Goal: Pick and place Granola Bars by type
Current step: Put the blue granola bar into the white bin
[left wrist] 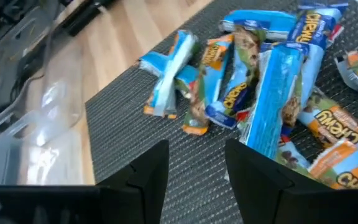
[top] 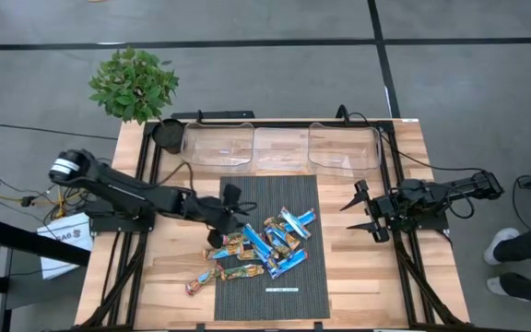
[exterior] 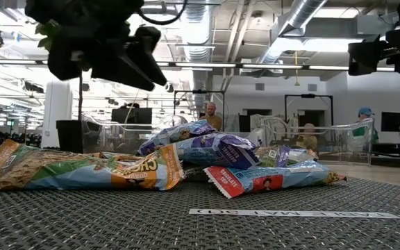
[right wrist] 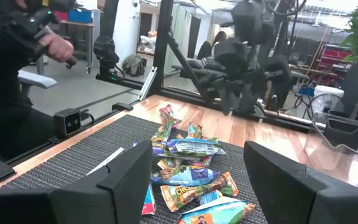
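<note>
The granola bars (top: 261, 244) lie in a loose heap on a dark mat (top: 247, 295) at the table's middle: bright blue ones, tan ones with blue ends, blue-and-orange ones. Two tan bars (top: 206, 277) lie apart at the mat's near left edge. My left gripper (top: 238, 208) hangs open above the mat, just left of the heap and tilted down toward it. In the left wrist view only mat shows between its fingers (left wrist: 197, 180). My right gripper (top: 350, 218) waits open at the table's right, pointing level toward the heap (right wrist: 191, 168).
Three clear bins (top: 282, 148) stand in a row along the far edge, a plant in a black pot at the far left. A thin white strip (top: 282, 289) lies on the mat's near part. A person's shoes (top: 503, 247) show at the right.
</note>
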